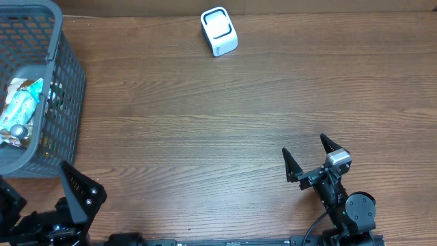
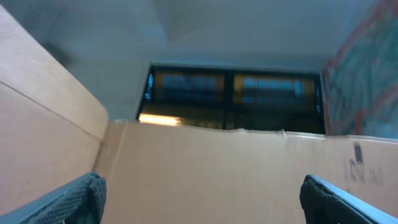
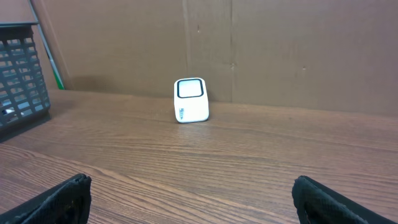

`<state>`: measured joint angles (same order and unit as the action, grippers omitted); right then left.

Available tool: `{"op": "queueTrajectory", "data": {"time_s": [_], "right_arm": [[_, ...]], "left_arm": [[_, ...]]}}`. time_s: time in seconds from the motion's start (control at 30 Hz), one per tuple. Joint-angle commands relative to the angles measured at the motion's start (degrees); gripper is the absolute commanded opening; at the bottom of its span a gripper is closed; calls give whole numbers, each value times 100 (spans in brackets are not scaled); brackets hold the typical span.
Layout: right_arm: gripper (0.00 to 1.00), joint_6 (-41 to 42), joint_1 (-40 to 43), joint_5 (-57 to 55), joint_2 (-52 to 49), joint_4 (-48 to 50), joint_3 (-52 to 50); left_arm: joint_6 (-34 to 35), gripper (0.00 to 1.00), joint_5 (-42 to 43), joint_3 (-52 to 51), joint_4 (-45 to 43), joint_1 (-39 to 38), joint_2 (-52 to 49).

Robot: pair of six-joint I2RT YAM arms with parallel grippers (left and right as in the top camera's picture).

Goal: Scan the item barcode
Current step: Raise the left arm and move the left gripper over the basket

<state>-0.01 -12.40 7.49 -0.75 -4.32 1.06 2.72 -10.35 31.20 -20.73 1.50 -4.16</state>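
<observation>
A white barcode scanner [image 1: 219, 31] with a dark window stands at the far middle of the wooden table [image 1: 205, 137]; in the right wrist view the scanner [image 3: 191, 100] sits straight ahead, far off. Packaged items [image 1: 19, 109], one a white and teal packet, lie inside the grey basket [image 1: 72, 82] at the left; no barcode shows. My left gripper [image 1: 32, 171] is open at the near left corner beside the basket, and its camera looks up at a cardboard wall between the left gripper [image 2: 202, 190] fingers. My right gripper [image 1: 304, 145] is open and holds nothing, low at the near right.
A cardboard wall [image 3: 280, 50] runs along the table's far edge behind the scanner. The basket corner [image 3: 22, 68] shows at the left of the right wrist view. Bare wood lies between the right gripper [image 3: 189, 190] and the scanner.
</observation>
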Motion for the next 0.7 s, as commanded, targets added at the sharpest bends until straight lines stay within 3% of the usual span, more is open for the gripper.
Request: {"op": "queueTrajectory", "data": {"time_s": [0.0, 0.17, 0.47, 0.67], "right_arm": [[100, 15, 15, -11, 35, 15, -59], [100, 15, 15, -13, 35, 13, -59], [100, 15, 15, -13, 35, 13, -59], [100, 15, 15, -11, 35, 15, -59]], "left_arm": [[-24, 100, 509, 1080, 929, -39, -505], [376, 100, 601, 2647, 2885, -39, -1283], [424, 100, 1075, 5740, 6557, -39, -3329], [417, 100, 1150, 7296, 8553, -39, -4776]]}}
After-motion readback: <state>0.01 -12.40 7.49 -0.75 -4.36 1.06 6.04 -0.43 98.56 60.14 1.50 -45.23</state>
